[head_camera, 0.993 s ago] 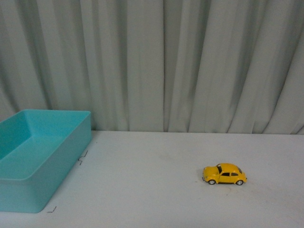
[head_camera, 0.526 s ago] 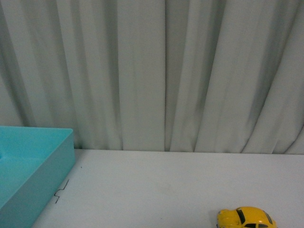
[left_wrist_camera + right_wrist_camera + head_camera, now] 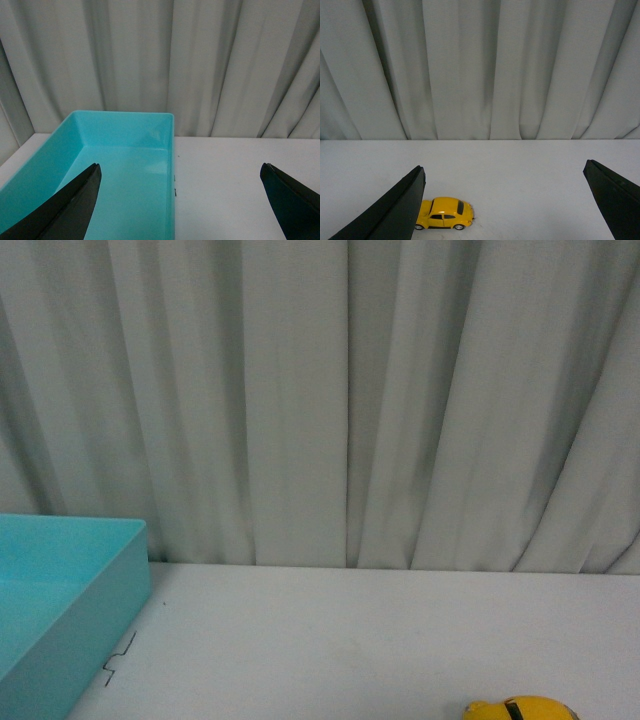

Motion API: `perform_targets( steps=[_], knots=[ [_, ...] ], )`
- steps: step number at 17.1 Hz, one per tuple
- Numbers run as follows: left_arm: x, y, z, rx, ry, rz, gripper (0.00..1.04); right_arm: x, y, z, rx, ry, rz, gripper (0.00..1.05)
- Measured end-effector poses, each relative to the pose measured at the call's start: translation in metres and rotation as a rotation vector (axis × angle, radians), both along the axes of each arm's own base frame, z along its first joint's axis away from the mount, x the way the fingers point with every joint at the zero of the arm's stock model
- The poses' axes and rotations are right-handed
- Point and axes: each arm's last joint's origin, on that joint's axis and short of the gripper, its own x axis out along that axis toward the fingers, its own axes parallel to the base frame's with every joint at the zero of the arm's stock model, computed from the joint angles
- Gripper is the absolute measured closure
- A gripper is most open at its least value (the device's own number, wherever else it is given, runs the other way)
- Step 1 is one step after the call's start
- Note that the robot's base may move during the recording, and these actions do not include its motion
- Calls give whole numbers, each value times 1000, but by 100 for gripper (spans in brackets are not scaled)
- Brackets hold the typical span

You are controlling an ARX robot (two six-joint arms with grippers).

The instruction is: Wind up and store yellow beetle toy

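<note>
Right end effector spread wide, empty; yellow beetle toy on bench near-right, off-centre toward one finger. Left end effector wide, facing teal bin. Risk: off-centre closing nudges toy, wheels roll it away.

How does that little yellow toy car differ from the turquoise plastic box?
The small glossy yellow toy car is rounded with wheels; the turquoise plastic box is rectangular and open-topped. The car is far smaller than the box. In the front view the box sits left, the car right. Both rest on the white table.
</note>
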Motion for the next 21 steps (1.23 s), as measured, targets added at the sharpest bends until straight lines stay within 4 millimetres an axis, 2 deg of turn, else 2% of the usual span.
perform_targets(
  steps=[2, 5, 8, 10, 11, 12, 13, 16, 21],
  knots=[
    [0, 0, 0, 0, 0, 0, 7, 1, -1, -2, 53, 34, 37, 7],
    [0, 0, 0, 0, 0, 0, 7, 27, -35, 8, 180, 6, -7, 7],
    [0, 0, 0, 0, -1, 2, 7, 71, -73, 22, 153, -16, -19, 7],
    [0, 0, 0, 0, -1, 0, 7, 110, -84, 13, 135, 42, 29, 7],
    [0, 0, 0, 0, -1, 1, 7, 135, -84, 8, 136, 88, 102, 7],
    [0, 0, 0, 0, 0, 0, 7, 184, -74, 5, 54, 112, 262, 7],
    [0, 0, 0, 0, 0, 0, 7, 213, -61, 2, -34, 151, 424, 7],
    [0, 0, 0, 0, 0, 0, 7, 240, -47, -10, -186, 227, 685, 7],
    [0, 0, 0, 0, 0, 0, 7, 261, -49, -31, -392, 348, 988, 7]
  ],
)
